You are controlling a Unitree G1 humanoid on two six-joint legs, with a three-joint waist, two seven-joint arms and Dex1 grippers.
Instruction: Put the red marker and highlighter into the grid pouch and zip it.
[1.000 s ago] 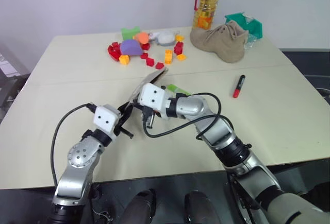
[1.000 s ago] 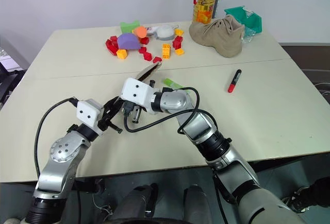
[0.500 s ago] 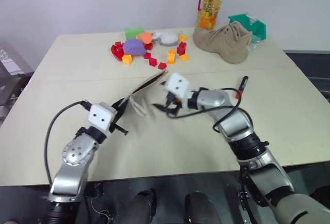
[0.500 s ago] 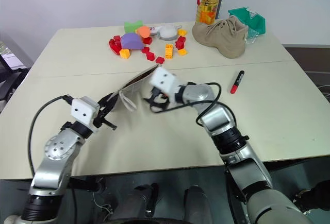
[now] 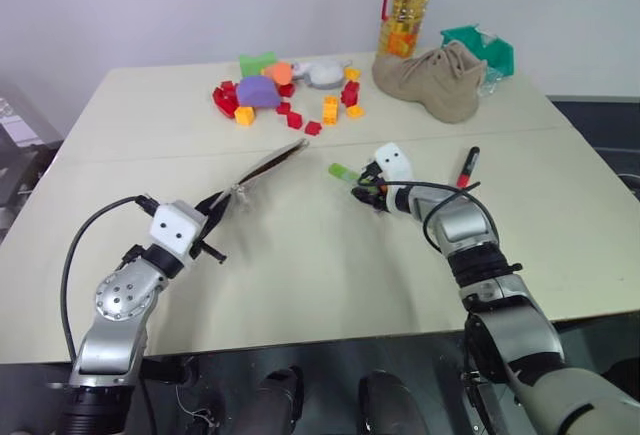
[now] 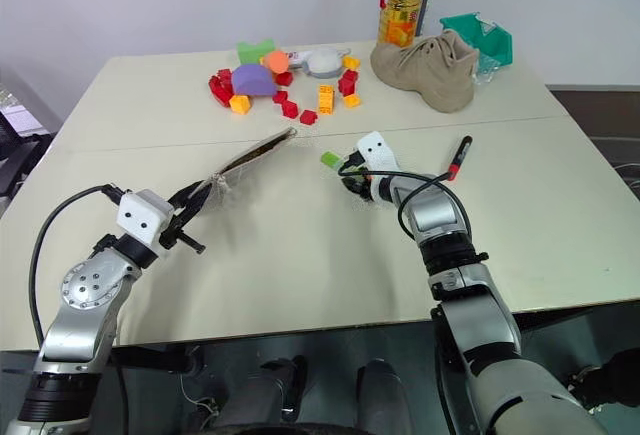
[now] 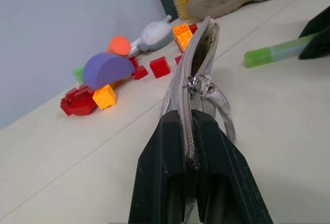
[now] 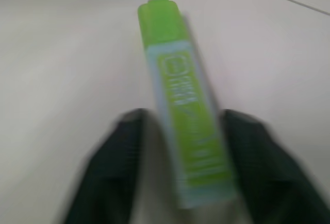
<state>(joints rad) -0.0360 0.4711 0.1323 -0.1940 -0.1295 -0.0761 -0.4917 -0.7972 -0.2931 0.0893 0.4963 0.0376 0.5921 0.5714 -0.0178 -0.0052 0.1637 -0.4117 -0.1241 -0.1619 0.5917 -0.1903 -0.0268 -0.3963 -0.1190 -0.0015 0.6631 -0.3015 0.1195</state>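
Note:
The grid pouch (image 5: pixel 265 167) hangs above the table, edge up with its zipper (image 7: pixel 201 85) on top. My left gripper (image 5: pixel 215 211) is shut on its near end. To the right, the light-green highlighter (image 8: pixel 181 105) lies flat on the table. My right gripper (image 5: pixel 362 186) is low over it and open, with one black finger (image 8: pixel 116 152) on each side of the barrel. A thin gap shows on at least one side. The red marker (image 5: pixel 466 166) lies further right on the table, untouched.
A cluster of toy blocks (image 5: pixel 285 95) sits at the back of the table. A tan shoe (image 5: pixel 430 80), an oil bottle (image 5: pixel 402 5) and a green container (image 5: pixel 482 45) stand at the back right. A seam crosses the tabletop (image 5: pixel 150 155).
My right gripper left the pouch's mouth and swung right and down to the highlighter, with its fingers now on either side of it. My left gripper drifted slightly left with the pouch.

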